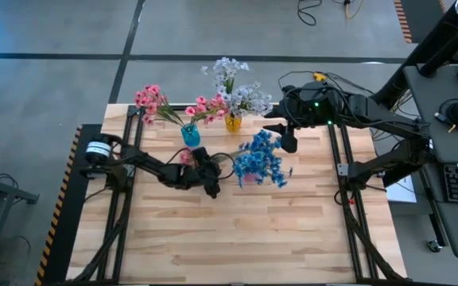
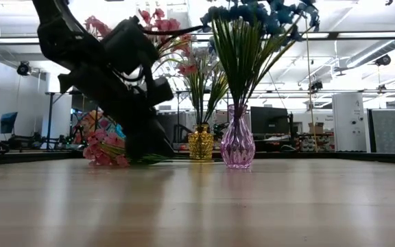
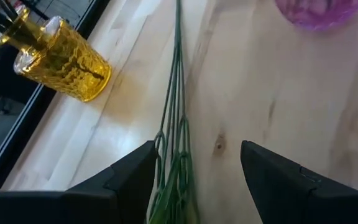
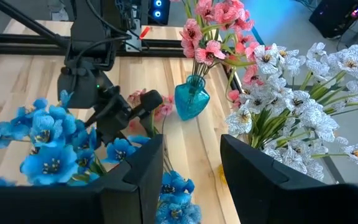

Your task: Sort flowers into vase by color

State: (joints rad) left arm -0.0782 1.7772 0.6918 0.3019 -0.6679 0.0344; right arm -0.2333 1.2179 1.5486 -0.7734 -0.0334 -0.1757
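Observation:
A pink spray (image 1: 185,157) lies flat on the table, blooms (image 2: 101,149) toward the left arm's base. Its green stems (image 3: 176,137) run out between the fingers of my left gripper (image 3: 197,149), which is open and low at the table (image 1: 211,189), one finger on either side of the stems without touching them. More pink sprays (image 1: 153,102) stand in a teal vase (image 1: 190,135), white ones (image 1: 233,87) in a yellow vase (image 1: 233,123), and blue ones (image 1: 261,159) in a purple vase (image 2: 238,144). My right gripper (image 1: 289,143) hovers open and holds nothing.
The three vases stand close together in the table's far middle. The yellow vase (image 3: 61,59) and the purple vase (image 3: 319,9) lie just beyond my left gripper. Bare wood fills the near half of the table (image 1: 237,238). Black frame rails run along both sides.

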